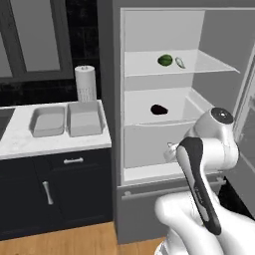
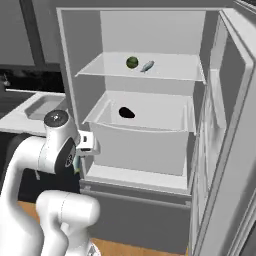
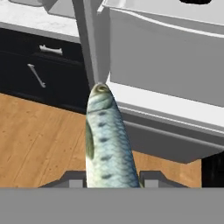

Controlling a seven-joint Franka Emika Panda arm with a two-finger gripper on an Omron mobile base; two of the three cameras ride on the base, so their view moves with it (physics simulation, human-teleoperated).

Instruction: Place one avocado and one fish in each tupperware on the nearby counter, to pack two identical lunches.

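Claw, hand view: the claw (image 3: 113, 181) is clamped on a fish (image 3: 107, 140), finger bases showing on either side of the body; the head points away toward the fridge's lower front, wood floor underneath.
Fish handling: scaled, tapered, likely slick and a bit limp. My read is that a grip across the thick middle beats the narrow tail, where it could slide out.
Left base view: two tupperware tubs, one rounded (image 1: 48, 121), one squarer (image 1: 85, 118), sit side by side on the surface (image 1: 30, 142) left of the open fridge (image 1: 164, 114), and both look empty. A paper towel roll (image 1: 85, 82) stands behind them.
Fridge stock, left base view: green avocado (image 1: 165, 60) and a second fish (image 1: 180, 63) on the upper shelf, well apart from the tubs; a dark avocado (image 1: 159, 109) on the shelf below.
Right base view: arm is low at the fridge's left edge, wrist near the drawer front (image 2: 140, 145).
Avocado handling: firm and rounded, probably apt to roll, so I'd squeeze it across the widest part.
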